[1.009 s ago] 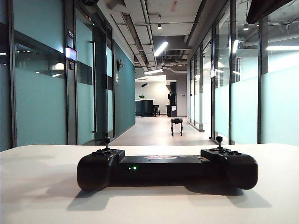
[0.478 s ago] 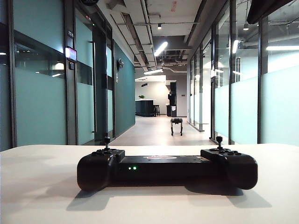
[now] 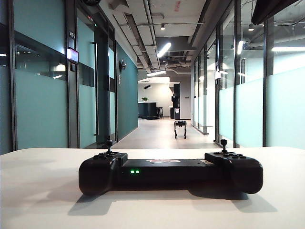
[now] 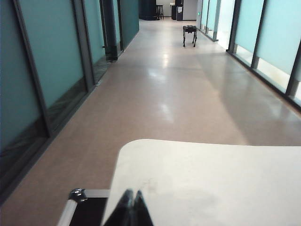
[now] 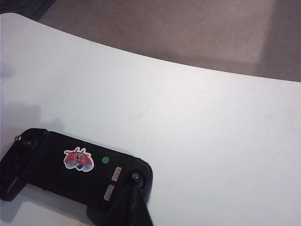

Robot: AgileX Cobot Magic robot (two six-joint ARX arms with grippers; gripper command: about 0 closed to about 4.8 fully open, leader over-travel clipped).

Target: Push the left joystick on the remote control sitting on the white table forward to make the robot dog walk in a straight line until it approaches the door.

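The robot dog (image 3: pixel 180 129) is seen far down the corridor, the white tabletop (image 3: pixel 43 195) carrying the remote control (image 3: pixel 170 172). The left gripper (image 4: pixel 130 207), pressed together, is held off the table edge; the right gripper (image 5: pixel 132 203), likewise pressed together, is poised at a thumbstick, perhaps for pushing.

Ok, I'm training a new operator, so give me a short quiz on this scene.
1. True or false: the robot dog stands on the white table.
2. The remote control's LEDs glow: A red, B green, C blue.
3. Fill in: the left claw, above the table's edge, and the right claw, above the remote control, are both ____.
Key: 1 false, it stands in the corridor; 2 B; 3 shut.
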